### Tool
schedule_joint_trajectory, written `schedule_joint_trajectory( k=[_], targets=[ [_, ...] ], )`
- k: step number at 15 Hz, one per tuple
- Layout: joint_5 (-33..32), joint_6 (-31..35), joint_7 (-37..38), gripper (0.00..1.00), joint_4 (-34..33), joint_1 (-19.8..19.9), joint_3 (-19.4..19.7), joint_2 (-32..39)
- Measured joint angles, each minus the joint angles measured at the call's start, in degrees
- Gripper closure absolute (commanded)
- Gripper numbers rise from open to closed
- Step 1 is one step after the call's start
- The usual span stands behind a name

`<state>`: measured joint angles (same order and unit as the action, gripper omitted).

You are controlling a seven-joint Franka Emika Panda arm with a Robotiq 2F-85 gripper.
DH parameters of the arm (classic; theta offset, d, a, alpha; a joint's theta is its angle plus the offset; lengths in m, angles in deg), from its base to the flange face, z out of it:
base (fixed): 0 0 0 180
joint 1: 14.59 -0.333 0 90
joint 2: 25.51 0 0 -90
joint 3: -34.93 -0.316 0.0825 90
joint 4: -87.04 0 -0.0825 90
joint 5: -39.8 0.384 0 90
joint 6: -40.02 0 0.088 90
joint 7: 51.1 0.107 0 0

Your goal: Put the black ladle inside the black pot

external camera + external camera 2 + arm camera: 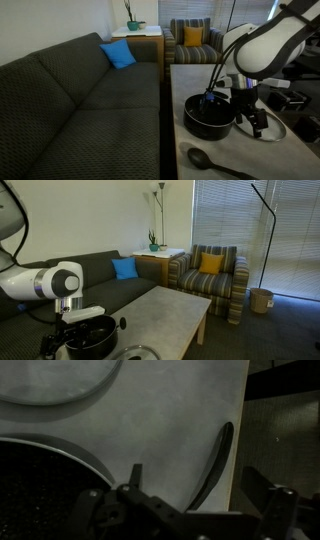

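Observation:
The black ladle (200,158) lies flat on the grey table, close to its front edge, its thin handle running along that edge (215,465). The black pot (208,116) stands further back on the table; it also shows in an exterior view (88,338) and at the lower left of the wrist view (40,485). My gripper (251,110) hangs open above the table, on the ladle's side of the pot, clear of the ladle. In the wrist view the gripper (195,472) holds nothing, and the ladle shows between its two fingers.
A round glass lid (268,126) with a metal rim lies on the table beside the pot and shows at the wrist view's top left (50,380). A dark couch (80,100) runs along the table's side. A striped armchair (208,272) stands beyond the table.

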<state>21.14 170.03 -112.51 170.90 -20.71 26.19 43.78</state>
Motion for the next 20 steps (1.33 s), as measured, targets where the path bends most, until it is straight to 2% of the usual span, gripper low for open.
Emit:
schedule_joint_trajectory(
  k=[5,11,16,20],
  targets=[
    [3.5,-0.5,1.5,0.00,-5.0,-1.2,-2.2,5.0],
    [7.8,0.9,10.2,0.00,-4.0,-2.5,-5.2,5.3],
    [7.1,9.9,23.2,0.00,2.5,-6.3,-5.0,5.1],
    [4.0,9.9,28.8,0.00,2.9,-7.7,-1.6,4.3]
  ],
)
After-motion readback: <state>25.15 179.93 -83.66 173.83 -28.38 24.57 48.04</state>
